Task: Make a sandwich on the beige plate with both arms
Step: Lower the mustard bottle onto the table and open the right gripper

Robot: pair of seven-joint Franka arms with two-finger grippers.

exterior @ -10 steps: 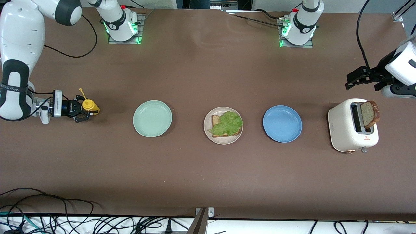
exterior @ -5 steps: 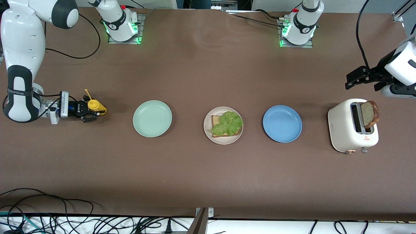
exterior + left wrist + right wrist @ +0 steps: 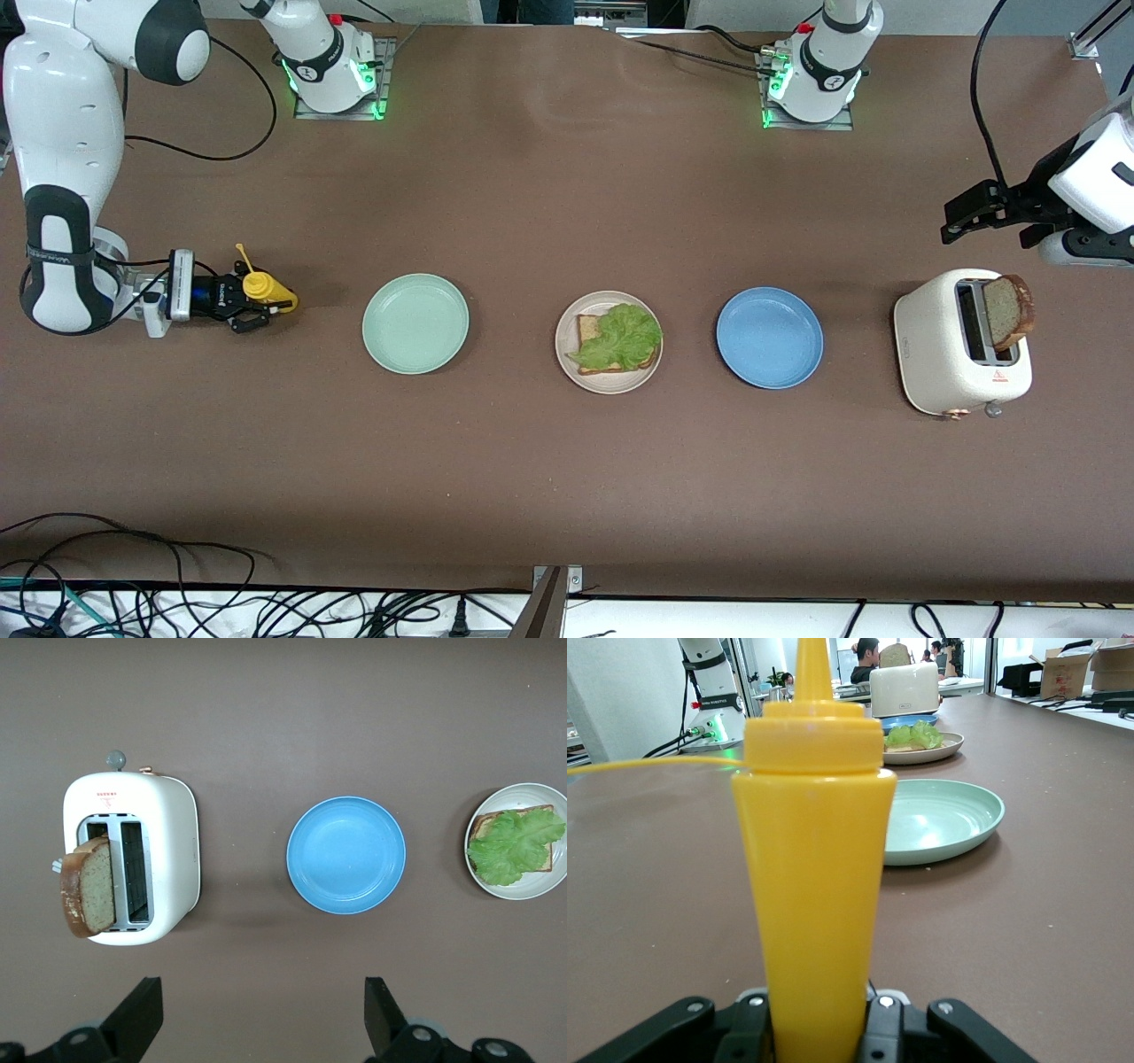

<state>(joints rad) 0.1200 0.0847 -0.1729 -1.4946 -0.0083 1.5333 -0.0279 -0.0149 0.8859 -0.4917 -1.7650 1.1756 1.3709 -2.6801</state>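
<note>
Sandwich [image 3: 614,341] well apart from right claw [image 3: 260,307]

The front view looks down from high across the tabletop [image 3: 567,496]. The left wrist view looks straight down on the toaster [image 3: 133,859], from well above. The right wrist view looks level along the tabletop, close behind a yellow bottle [image 3: 815,877]. All three share the beige plate [image 3: 609,383].

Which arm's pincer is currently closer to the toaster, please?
Left. The left pincer hangs open well above the toaster; the right pincer grips the yellow bottle at the table's right-arm end.
</note>
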